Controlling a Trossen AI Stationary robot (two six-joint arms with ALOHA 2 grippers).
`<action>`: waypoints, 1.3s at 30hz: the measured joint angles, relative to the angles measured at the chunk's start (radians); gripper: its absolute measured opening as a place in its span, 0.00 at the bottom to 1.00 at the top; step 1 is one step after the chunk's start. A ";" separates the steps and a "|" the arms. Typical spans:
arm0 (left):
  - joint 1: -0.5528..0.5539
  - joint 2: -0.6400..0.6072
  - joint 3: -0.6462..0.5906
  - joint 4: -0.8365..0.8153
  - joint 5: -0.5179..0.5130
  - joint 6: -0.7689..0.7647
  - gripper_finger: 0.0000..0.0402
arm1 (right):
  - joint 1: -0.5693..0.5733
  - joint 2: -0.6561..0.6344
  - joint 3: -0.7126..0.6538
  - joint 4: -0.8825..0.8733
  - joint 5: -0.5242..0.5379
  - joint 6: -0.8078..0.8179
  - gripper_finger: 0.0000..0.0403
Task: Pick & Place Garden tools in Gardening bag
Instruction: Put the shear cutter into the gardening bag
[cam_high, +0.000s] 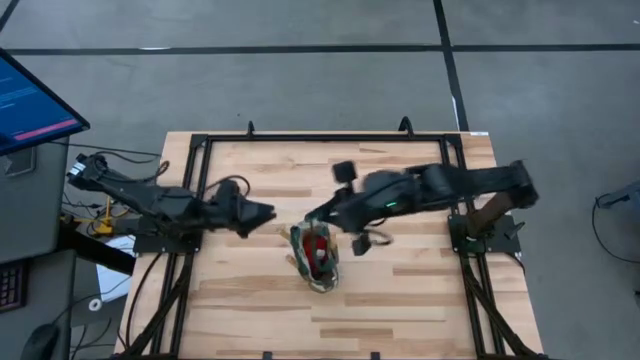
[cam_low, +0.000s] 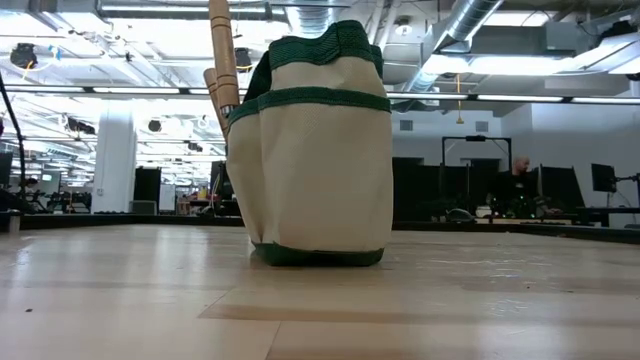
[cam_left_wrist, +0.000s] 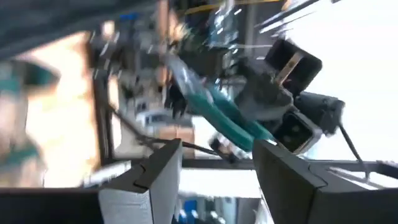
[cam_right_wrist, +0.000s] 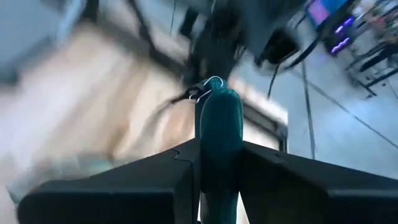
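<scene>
The gardening bag stands upright on its base at the table's middle, olive and tan with green edging. A small red item lies inside it, and light wooden tool handles stick up out of it. My right gripper hovers just over the bag's far side, shut on a teal-handled garden tool. My left gripper is open to the left of the bag with nothing between its fingers. From its wrist view the same teal tool shows farther off. My right gripper pinches the teal handle between its two fingers. The handle runs along the fingers and sticks out past their tips, ending in a small wire loop. The fingers slant down from the table's right side. The tool is lifted clear of the table.
A black metal frame borders the wooden table top. A monitor and cables stand off the table's left side. Bare wood lies toward the near edge. A person sits far off in the room behind.
</scene>
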 joint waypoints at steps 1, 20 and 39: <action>-0.001 -0.007 -0.001 0.016 -0.018 0.044 0.48 | 0.004 -0.024 0.000 0.025 -0.009 0.040 0.16; -0.003 -0.021 -0.002 0.095 0.055 0.336 0.44 | 0.525 0.019 0.001 0.267 0.536 0.514 0.16; -0.003 -0.004 -0.003 0.097 -0.092 0.457 0.43 | 0.686 0.127 -0.361 0.710 0.709 0.752 0.16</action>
